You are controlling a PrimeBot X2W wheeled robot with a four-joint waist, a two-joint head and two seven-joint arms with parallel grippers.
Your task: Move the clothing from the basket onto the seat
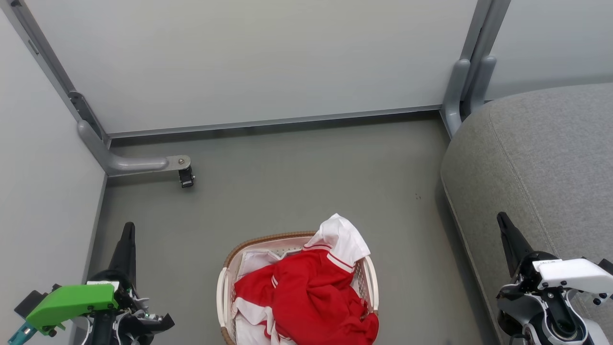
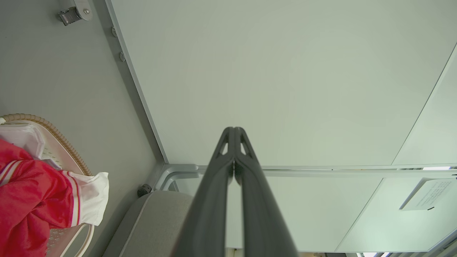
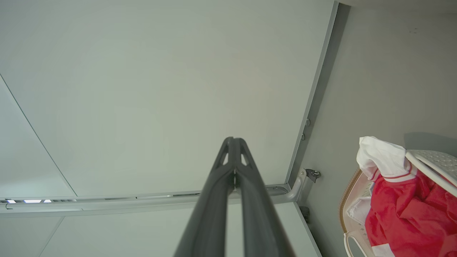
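The red clothing (image 1: 311, 294) with white sleeves and striped trim lies heaped in the basket (image 1: 224, 287), a white perforated tub with a brown woven rim, on the floor at bottom centre. One white sleeve drapes over the basket's far right rim. The grey seat (image 1: 541, 158) fills the right side. My left gripper (image 1: 128, 229) is shut and holds nothing, left of the basket. My right gripper (image 1: 502, 219) is shut and bare, over the seat's front edge. The left wrist view has the clothing (image 2: 28, 200), the basket (image 2: 53, 134), the seat (image 2: 157, 221) and the shut left gripper (image 2: 234, 129). Clothing (image 3: 407, 203), basket (image 3: 432, 162) and shut right gripper (image 3: 234, 139) appear in the right wrist view.
Pale partition panels (image 1: 249, 62) close off the far and left sides. A grey foot bracket with a small black caster (image 1: 186, 178) juts onto the floor at the left corner. Grey floor (image 1: 297, 182) lies between the basket, the panels and the seat.
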